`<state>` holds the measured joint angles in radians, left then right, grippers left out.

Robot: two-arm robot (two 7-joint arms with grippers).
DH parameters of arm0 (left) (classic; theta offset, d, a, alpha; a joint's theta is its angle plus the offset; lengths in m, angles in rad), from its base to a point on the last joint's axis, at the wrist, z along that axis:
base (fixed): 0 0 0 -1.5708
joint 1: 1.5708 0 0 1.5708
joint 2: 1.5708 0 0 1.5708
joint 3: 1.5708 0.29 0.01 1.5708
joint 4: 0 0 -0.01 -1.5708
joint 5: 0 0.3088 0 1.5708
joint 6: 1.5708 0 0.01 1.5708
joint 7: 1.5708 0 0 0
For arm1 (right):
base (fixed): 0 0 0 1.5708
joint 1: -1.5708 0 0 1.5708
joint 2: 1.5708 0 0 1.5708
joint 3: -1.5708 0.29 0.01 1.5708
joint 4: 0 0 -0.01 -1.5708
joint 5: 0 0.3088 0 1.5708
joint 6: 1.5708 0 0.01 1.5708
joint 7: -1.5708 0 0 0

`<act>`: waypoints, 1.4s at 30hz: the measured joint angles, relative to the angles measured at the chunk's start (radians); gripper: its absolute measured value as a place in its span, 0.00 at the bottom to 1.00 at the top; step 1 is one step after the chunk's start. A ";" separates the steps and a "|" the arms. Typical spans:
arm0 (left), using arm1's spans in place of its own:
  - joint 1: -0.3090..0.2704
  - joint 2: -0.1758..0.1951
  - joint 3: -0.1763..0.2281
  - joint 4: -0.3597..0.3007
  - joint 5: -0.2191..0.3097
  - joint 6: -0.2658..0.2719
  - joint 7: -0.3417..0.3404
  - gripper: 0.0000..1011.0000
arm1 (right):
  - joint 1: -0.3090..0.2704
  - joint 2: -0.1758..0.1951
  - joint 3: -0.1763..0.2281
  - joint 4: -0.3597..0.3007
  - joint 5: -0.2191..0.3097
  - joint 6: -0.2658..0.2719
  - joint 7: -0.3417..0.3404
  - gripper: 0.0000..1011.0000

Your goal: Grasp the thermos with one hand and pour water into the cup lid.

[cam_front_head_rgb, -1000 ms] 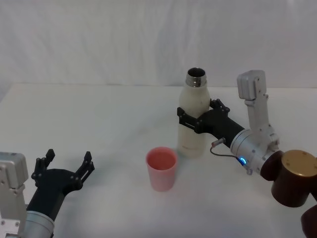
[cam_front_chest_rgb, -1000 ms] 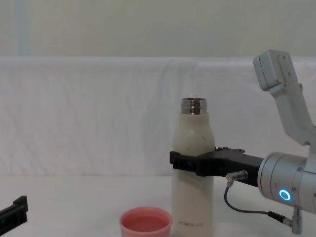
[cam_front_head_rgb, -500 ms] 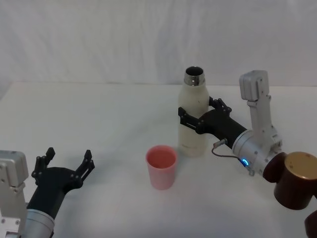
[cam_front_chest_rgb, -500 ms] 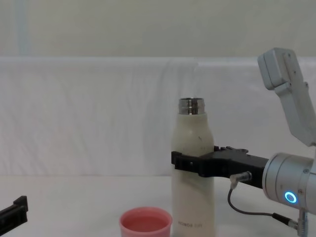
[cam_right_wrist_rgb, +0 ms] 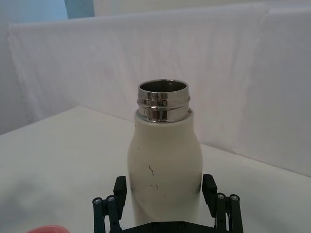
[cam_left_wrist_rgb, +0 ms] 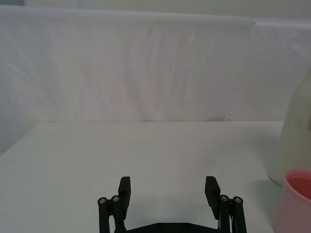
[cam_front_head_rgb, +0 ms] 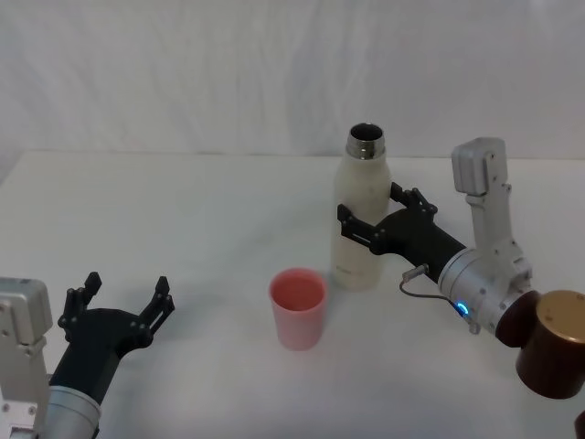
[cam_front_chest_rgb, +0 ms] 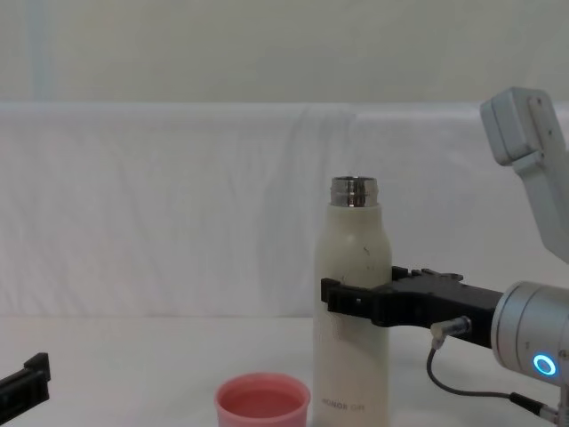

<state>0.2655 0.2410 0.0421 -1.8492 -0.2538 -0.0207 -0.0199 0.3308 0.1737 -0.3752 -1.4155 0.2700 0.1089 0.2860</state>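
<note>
Nearest the robot, at the lower left of the head view, the left gripper (cam_front_head_rgb: 123, 300) rests low over the white counter (cam_front_head_rgb: 183, 229) with its jaws spread wide and nothing between them; its arm is cut off by the frame edge. From the chest camera just one black fingertip of it pokes in at the lower left. Its own wrist camera shows both jaw tips apart over bare counter, with the cup lid (cam_left_wrist_rgb: 295, 199) and the thermos cut off at the edge of that view.

Farther forward, about mid-counter, the pink cup lid (cam_front_head_rgb: 298, 308) stands upright, mouth up, by itself. Whether it holds any liquid cannot be made out. In the chest view its lower part is cut off by the frame.

Just behind it and a little to the right stands the cream-white thermos (cam_front_head_rgb: 361, 215), upright, its steel neck open. The right gripper (cam_front_head_rgb: 367, 224) reaches in from the right, jaws open on either side of the bottle's middle; the far jaw is mostly hidden behind the body. The wrist's blue ring (cam_front_chest_rgb: 544, 365) glows. The grey lettering near the base (cam_front_chest_rgb: 344, 407) is too small to read. The bottle's base rests on the counter.
</note>
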 joint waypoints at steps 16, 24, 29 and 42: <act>0.000 0.000 0.000 0.000 0.000 0.000 0.000 0.99 | -0.064 0.030 0.012 -0.095 -0.016 0.026 -0.024 0.99; 0.000 0.000 0.000 0.000 0.000 0.000 0.000 0.99 | -0.164 0.059 0.024 -0.215 -0.025 0.038 -0.042 0.99; 0.000 0.000 0.000 0.000 0.000 0.000 0.000 0.99 | -0.224 0.069 0.018 -0.266 -0.038 0.035 -0.049 0.99; 0.000 0.000 0.000 0.000 0.000 0.000 0.000 0.99 | -0.286 0.061 0.003 -0.277 -0.057 -0.006 -0.055 0.99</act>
<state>0.2655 0.2410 0.0421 -1.8492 -0.2538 -0.0208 -0.0199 0.0448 0.2347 -0.3726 -1.6928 0.2126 0.1031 0.2313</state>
